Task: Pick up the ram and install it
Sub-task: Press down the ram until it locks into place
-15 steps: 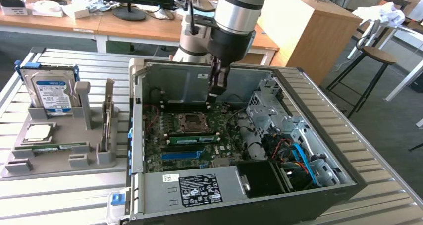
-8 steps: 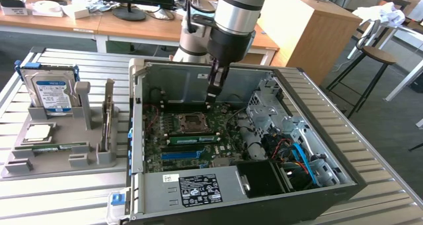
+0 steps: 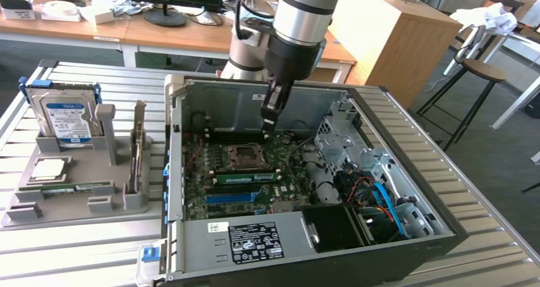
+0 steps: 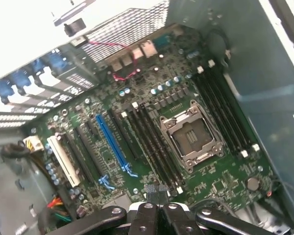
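Note:
My gripper (image 3: 267,124) hangs inside the open computer case (image 3: 194,91), above the motherboard (image 3: 253,173) and near the case's back wall. Its fingers are shut with nothing between them. In the wrist view the shut gripper (image 4: 157,190) is over the motherboard (image 4: 210,183), close to the end of the black memory slots (image 4: 149,142) beside the CPU socket (image 4: 191,134). A green ram stick (image 3: 245,176) with a white label stands in the slots in front of the CPU socket (image 3: 245,153), apart from the gripper. Another thin green stick (image 3: 67,187) lies in the grey fixture (image 3: 76,173).
The grey fixture at the exterior view's left also holds an upright hard drive (image 3: 63,116) and a tall upright expansion card (image 3: 138,151). A blue slot (image 4: 115,144) and a white slot (image 4: 63,159) lie beside the memory slots. Drive cages and cables (image 3: 371,186) crowd the case's right side.

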`<state>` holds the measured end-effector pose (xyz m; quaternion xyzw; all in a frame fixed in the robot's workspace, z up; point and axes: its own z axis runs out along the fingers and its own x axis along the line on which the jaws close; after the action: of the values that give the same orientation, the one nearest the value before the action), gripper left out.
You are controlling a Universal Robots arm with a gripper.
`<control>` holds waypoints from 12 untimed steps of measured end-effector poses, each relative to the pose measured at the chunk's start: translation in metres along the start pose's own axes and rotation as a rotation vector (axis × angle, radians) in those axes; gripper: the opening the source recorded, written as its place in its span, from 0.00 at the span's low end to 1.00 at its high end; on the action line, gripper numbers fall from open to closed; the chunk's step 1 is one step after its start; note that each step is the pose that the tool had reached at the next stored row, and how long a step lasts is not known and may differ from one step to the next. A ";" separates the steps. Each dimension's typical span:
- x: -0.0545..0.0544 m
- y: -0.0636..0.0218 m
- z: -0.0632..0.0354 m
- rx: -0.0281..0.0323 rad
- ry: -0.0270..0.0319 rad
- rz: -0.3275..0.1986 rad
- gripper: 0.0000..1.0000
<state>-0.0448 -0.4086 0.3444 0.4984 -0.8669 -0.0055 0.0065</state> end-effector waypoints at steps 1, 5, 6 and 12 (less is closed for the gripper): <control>0.000 0.0000 0.0002 -0.0001 -0.0003 0.017 0.10; 0.000 0.0000 0.0011 -0.0005 -0.0014 0.085 0.10; 0.000 0.0001 0.0013 -0.0007 -0.0017 0.102 0.10; 0.000 0.0002 0.0025 -0.0012 -0.0032 0.201 0.10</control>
<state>-0.0450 -0.4086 0.3419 0.4088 -0.9126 -0.0061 0.0060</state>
